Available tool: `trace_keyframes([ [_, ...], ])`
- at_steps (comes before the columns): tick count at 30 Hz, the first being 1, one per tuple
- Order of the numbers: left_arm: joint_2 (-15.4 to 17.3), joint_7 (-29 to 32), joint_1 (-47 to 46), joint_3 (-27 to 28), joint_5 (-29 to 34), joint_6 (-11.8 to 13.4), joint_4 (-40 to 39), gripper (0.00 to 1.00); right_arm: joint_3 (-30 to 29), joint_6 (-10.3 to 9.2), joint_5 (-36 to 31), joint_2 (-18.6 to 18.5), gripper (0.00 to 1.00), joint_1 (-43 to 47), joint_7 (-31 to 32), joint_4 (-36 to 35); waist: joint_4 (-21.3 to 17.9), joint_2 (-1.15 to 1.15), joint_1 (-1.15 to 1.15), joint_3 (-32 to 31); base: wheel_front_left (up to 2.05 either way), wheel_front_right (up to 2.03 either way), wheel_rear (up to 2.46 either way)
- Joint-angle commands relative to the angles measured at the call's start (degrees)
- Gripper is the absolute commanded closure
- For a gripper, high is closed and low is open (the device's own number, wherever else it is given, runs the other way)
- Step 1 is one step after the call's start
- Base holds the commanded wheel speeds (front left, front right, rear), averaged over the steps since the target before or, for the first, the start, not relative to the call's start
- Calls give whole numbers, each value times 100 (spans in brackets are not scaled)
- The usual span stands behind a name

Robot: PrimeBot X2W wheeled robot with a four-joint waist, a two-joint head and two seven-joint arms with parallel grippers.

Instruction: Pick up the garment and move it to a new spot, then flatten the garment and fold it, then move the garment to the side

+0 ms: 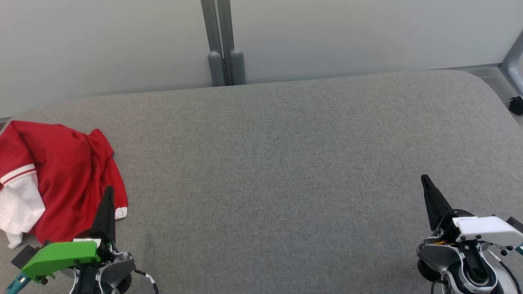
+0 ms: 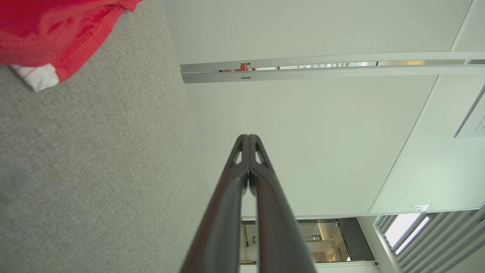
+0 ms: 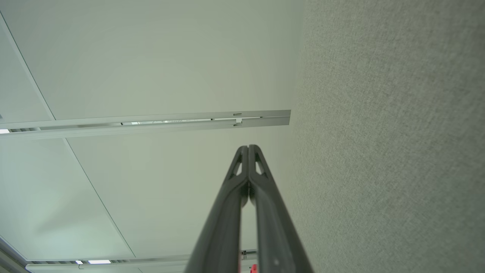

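A crumpled red garment [image 1: 61,171] with white trim lies at the left of the grey woven surface [image 1: 286,163], cut off by the frame edge. The left gripper [image 1: 108,194] and right gripper [image 1: 425,181] have their fingers pressed together, empty.

A grey fabric-covered surface [image 1: 286,163] with rounded far corners spans the head view. Behind it stands a pale wall [image 1: 102,41], split by two grey posts [image 1: 222,41] set side by side. Beyond the far right corner sits a small black object [image 1: 516,105], near a slanted grey frame leg [image 1: 514,61]
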Motion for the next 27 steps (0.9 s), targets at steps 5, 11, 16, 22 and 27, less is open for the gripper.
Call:
trace_keyframes([
  [5,46,11,-87,16,5,-29,-8,100,-1,3,43,-8,100,-30,12,5,0,0,0,0,0,0,0],
  [11,46,11,-87,16,5,-29,-8,100,-1,3,43,-8,100,-30,12,5,0,0,0,0,0,0,0],
  [16,46,11,-87,16,5,-29,-8,100,-1,3,43,-8,100,-30,12,5,0,0,0,0,0,0,0],
  [22,46,11,-87,16,5,-29,-9,100,-1,3,43,-8,100,-30,12,5,0,0,0,0,0,0,0],
  [27,46,11,-87,16,5,-29,-9,100,-1,3,43,-8,100,-30,12,5,0,0,0,0,0,0,0],
])
